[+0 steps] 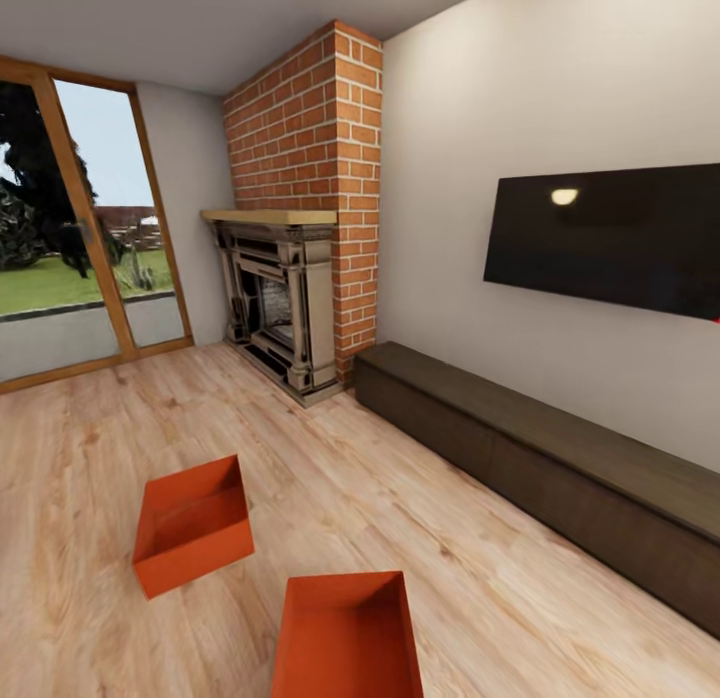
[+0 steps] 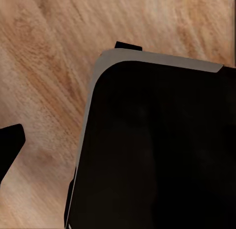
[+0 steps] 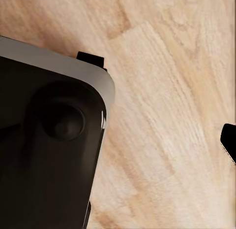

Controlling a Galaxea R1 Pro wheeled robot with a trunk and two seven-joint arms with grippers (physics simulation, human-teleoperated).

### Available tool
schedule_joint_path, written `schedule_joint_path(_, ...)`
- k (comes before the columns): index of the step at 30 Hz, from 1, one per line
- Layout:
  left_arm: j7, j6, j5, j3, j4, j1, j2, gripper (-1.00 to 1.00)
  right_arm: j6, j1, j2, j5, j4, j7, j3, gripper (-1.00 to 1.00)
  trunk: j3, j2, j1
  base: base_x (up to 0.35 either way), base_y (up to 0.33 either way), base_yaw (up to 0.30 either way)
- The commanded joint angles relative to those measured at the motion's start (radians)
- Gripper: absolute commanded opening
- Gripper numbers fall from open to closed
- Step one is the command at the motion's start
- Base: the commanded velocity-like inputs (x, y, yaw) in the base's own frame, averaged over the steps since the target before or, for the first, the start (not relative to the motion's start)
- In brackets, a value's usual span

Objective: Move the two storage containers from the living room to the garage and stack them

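Two orange-red open-top storage containers lie on the light wood-plank floor of the living room in the head view. One container (image 1: 192, 523) sits left of centre, turned at an angle. The other container (image 1: 348, 638) is nearer, cut off by the frame's lower edge. Both look empty, with a strip of floor between them. In the left wrist view one dark fingertip (image 2: 9, 146) of my left gripper (image 2: 118, 147) shows at the frame's edge over the planks. In the right wrist view a dark fingertip (image 3: 229, 143) of my right gripper (image 3: 118, 140) does the same. Both are spread wide and hold nothing.
A brick fireplace (image 1: 290, 278) stands at the far wall beside a tall glass door (image 1: 70, 228). A black TV (image 1: 610, 238) hangs on the right wall above a long low dark cabinet (image 1: 540, 458). My black, grey-rimmed base (image 2: 157, 150) (image 3: 44, 140) shows under both wrists.
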Motion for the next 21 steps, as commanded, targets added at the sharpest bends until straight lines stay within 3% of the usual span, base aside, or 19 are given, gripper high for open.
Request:
schedule_joint_path(1,0.001,-0.002,0.003,0.002,0.0,0.0,0.0,1.0,-0.004,-0.001,0.0,-0.008,0.002,-0.001,0.008,1.0,-0.001,0.0,0.0,0.185,0.0,0.0)
schedule_joint_path(10,0.001,-0.002,0.003,0.002,0.0,0.0,-0.001,1.0,-0.003,-0.001,0.001,-0.008,0.002,-0.001,0.008,1.0,-0.001,0.0,0.0,0.033,0.0,0.01)
schedule_joint_path(21,0.001,-0.002,0.003,0.002,0.0,0.0,-0.001,1.0,-0.004,-0.001,0.0,-0.008,0.002,-0.001,0.008,1.0,-0.001,0.0,0.0,0.0,0.0,0.214)
